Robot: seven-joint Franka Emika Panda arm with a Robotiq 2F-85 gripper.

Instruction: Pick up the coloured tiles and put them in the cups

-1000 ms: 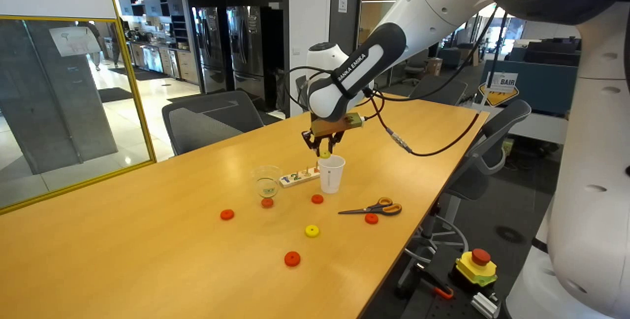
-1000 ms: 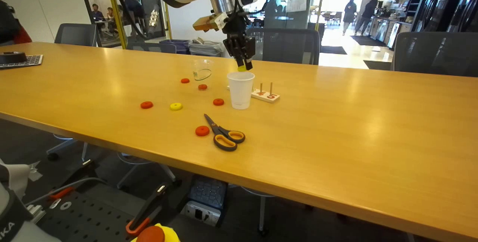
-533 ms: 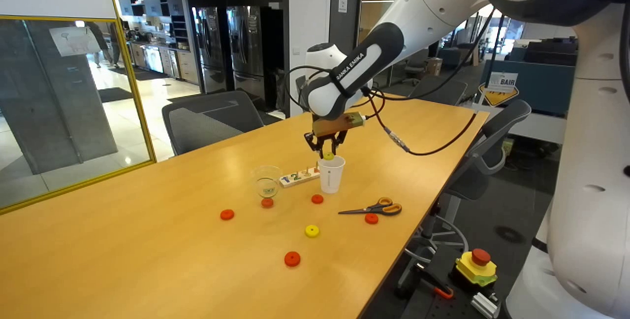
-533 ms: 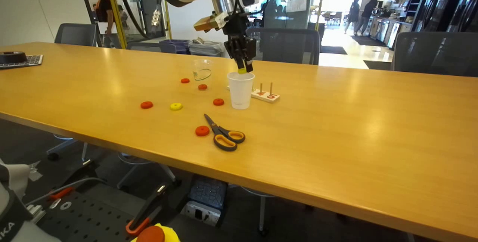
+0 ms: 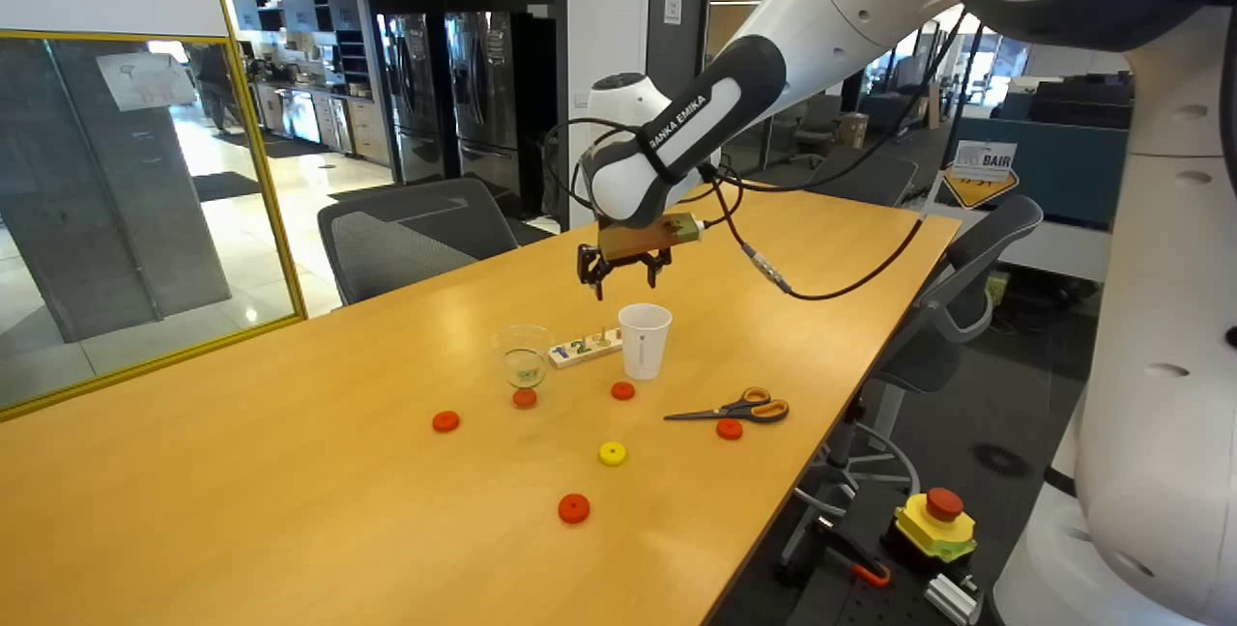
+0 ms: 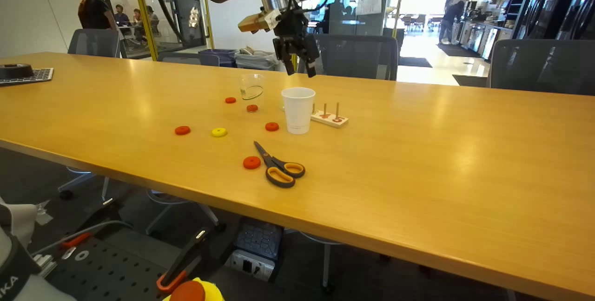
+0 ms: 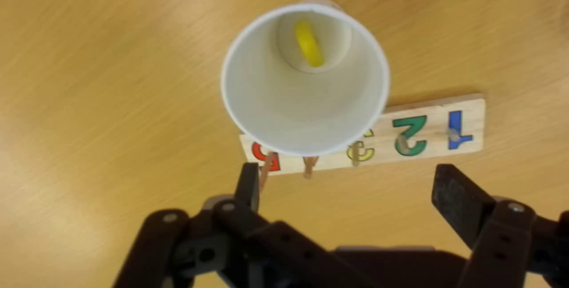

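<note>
In the wrist view a yellow tile (image 7: 308, 41), tipped on its edge, is inside the white cup (image 7: 306, 106) near its bottom. My gripper (image 7: 346, 177) stands open with nothing between its fingers; in both exterior views it hangs above the upright white cup (image 5: 645, 346), apart from it. A clear cup (image 6: 252, 87) stands farther along the table. Several red tiles lie flat: one (image 5: 445, 421) is outermost, one (image 5: 524, 398) beside the clear cup, one (image 5: 623, 390) by the white cup, one (image 5: 730, 429) touching or close to the scissors. Another yellow tile (image 5: 613, 453) lies among them.
A wooden number board with upright pegs (image 7: 435, 132) sits right behind the white cup, partly hidden by it. Orange-handled scissors (image 6: 281, 168) lie near the table's (image 6: 418, 189) edge. Chairs (image 5: 416, 235) stand along the table.
My gripper has opened and let go of the yellow tile, which has dropped into the white cup. The gripper has risen slightly, and the white cup has shifted a little sideways.
</note>
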